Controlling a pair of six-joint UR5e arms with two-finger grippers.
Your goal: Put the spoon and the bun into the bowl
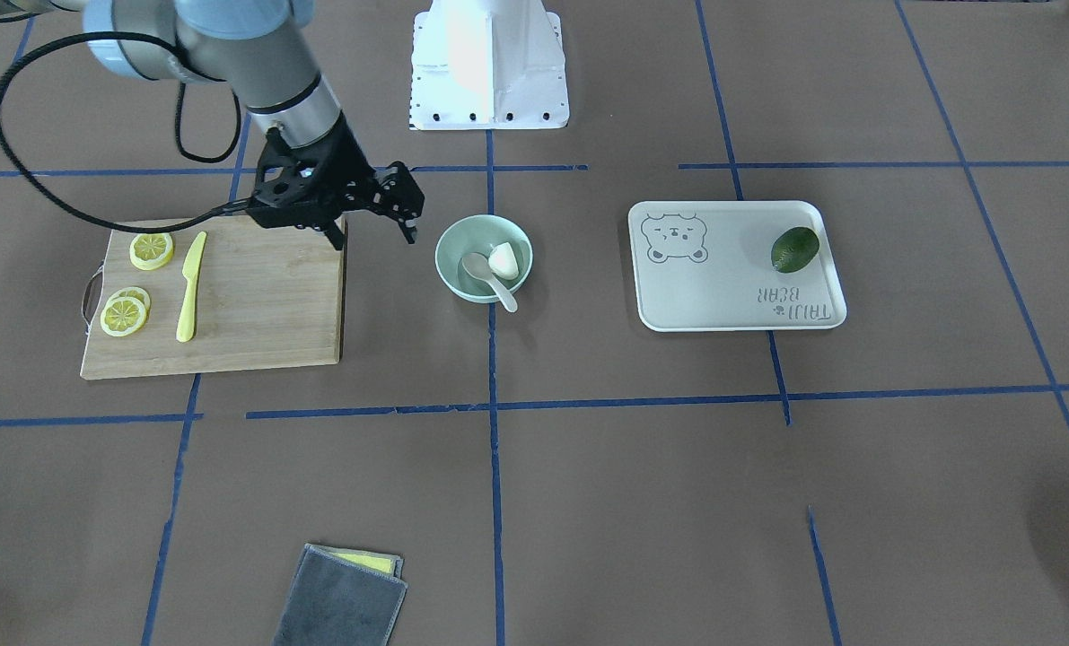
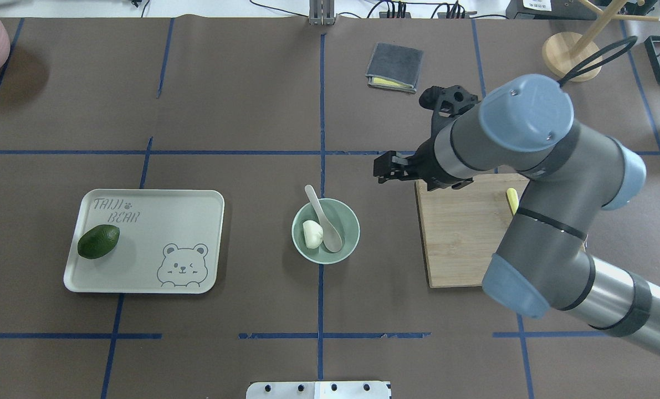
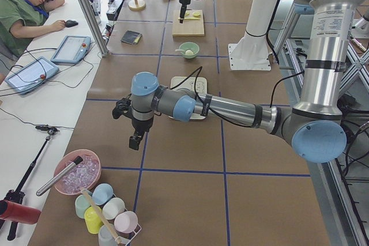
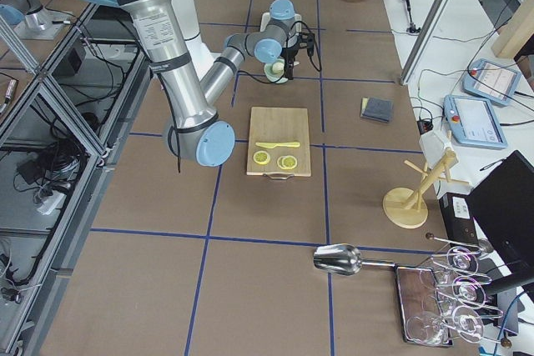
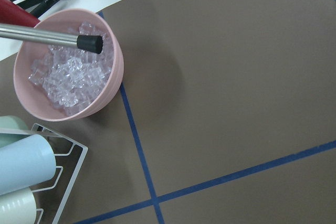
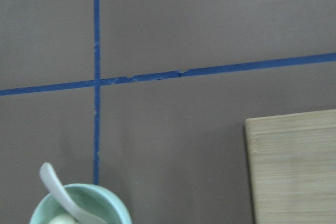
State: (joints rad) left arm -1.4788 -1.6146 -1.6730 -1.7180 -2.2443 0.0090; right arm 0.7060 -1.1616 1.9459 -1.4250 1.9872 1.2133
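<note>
The pale mint-green bowl point(image 1: 452, 236) stands at the table's middle, and shows in the overhead view point(image 2: 350, 220). The white bun point(image 1: 504, 259) point(image 2: 312, 234) lies inside it. The off-white spoon point(image 1: 489, 276) point(image 2: 324, 216) rests in the bowl too, its handle sticking out over the rim. My right gripper point(image 1: 374, 235) point(image 2: 380, 170) is open and empty, hovering between the bowl and the cutting board. Its wrist view catches the bowl's edge point(image 6: 113, 203) and the spoon handle point(image 6: 55, 184). My left gripper point(image 3: 135, 141) hangs far from the bowl; I cannot tell if it is open.
A wooden cutting board point(image 1: 256, 305) holds lemon slices point(image 1: 153, 249) and a yellow knife point(image 1: 190, 287). A bear tray point(image 1: 731, 296) carries a dark green fruit point(image 1: 794, 248). A grey cloth point(image 1: 341, 597) lies near the table's edge. A pink bowl of ice point(image 5: 68, 77) sits below the left wrist.
</note>
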